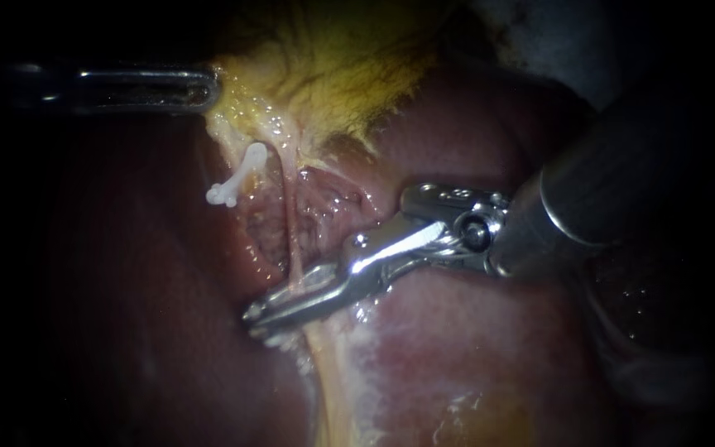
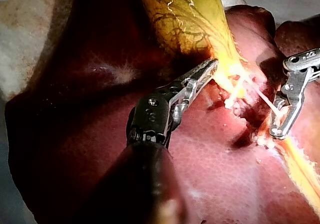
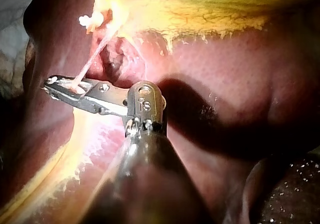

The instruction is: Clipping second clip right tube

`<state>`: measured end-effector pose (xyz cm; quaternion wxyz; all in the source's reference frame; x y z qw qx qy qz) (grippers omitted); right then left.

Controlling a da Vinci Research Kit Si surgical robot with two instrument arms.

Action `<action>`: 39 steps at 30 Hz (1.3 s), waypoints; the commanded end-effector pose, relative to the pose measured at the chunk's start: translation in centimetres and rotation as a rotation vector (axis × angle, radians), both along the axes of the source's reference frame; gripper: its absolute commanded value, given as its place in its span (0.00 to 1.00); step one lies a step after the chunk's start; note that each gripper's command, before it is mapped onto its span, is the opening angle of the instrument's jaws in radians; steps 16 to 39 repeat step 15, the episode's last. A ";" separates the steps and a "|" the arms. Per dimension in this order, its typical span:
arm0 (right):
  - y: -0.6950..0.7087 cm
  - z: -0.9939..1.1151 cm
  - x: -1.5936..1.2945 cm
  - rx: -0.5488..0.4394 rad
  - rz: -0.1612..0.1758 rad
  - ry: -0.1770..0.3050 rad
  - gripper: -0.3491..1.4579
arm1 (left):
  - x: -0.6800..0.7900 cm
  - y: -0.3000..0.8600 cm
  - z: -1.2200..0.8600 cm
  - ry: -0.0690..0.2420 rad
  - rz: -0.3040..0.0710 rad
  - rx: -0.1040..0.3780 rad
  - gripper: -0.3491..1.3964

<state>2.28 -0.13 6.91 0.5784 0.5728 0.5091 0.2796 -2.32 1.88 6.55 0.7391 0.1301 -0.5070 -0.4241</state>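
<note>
My right instrument (image 1: 268, 314) is clamping its jaws across the right tube (image 1: 293, 240), low down, well away from the 1 white clip (image 1: 237, 178). My left instrument (image 1: 204, 89) is gripping the gallbladder (image 1: 333, 74), jaws clamped. Clip-firing step, I'd say. Next: squeezing home squarely, then opening gently.

Endoscope view: brightest at centre, on tube (image 1: 294, 240) and gallbladder (image 1: 333, 74) at 12 o'clock; sinks to near black from 7 round to 11 o'clock and at 3. Glints hard off right instrument (image 1: 256, 319). Right wrist view: throws deep shadow across liver (image 3: 235, 68) beside the shaft; glares on gallbladder.
</note>
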 end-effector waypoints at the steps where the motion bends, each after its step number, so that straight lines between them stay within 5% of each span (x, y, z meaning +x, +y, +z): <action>1: 0.01 0.00 0.00 0.014 0.008 0.014 0.00 | 0.00 0.00 0.00 0.000 -0.001 0.000 0.00; 39: 0.01 0.01 0.00 0.014 0.004 0.016 0.00 | 0.00 0.00 0.02 0.000 -0.001 -0.001 0.00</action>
